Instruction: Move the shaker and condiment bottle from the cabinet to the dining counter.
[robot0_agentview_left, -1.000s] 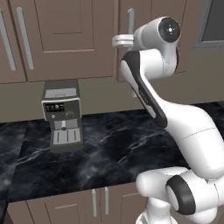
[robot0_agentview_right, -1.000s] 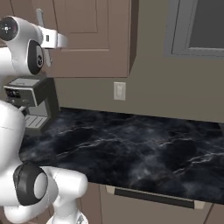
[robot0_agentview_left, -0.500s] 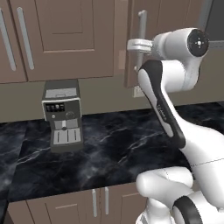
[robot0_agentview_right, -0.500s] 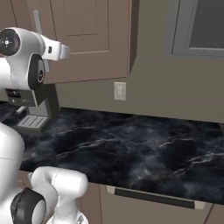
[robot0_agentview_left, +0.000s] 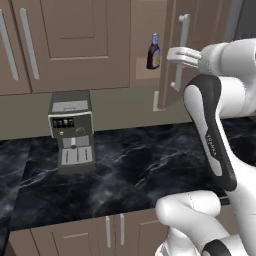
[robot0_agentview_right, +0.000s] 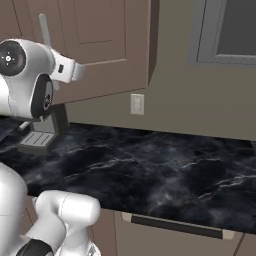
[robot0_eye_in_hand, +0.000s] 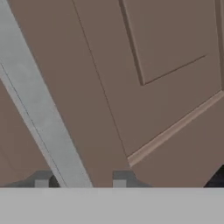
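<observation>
The condiment bottle (robot0_agentview_left: 153, 51), dark red-brown with a blue-grey cap, stands on the shelf inside the cabinet, showing through the gap beside the part-open door (robot0_agentview_left: 205, 35). My gripper (robot0_agentview_left: 173, 54) is level with the bottle and to its right, shut on the door's long silver handle (robot0_agentview_left: 183, 47). In the hand view the handle (robot0_eye_in_hand: 39, 96) runs slantwise across the door panel (robot0_eye_in_hand: 153, 87) and passes between my gripper's (robot0_eye_in_hand: 81, 180) two fingertips. The shaker is hidden. The dining counter is out of view.
A grey coffee machine (robot0_agentview_left: 72, 130) stands on the narrow black marble worktop (robot0_agentview_left: 135, 165) below the cabinet, left of the arm. Closed wall-cabinet doors (robot0_agentview_left: 70, 40) fill the upper left. A wall outlet (robot0_agentview_right: 137, 104) and a grey window frame (robot0_agentview_right: 225, 30) lie to the right.
The cabinet door has swung from closed to part open with my gripper on its handle, moving right and towards me. The bottle inside has come into sight.
</observation>
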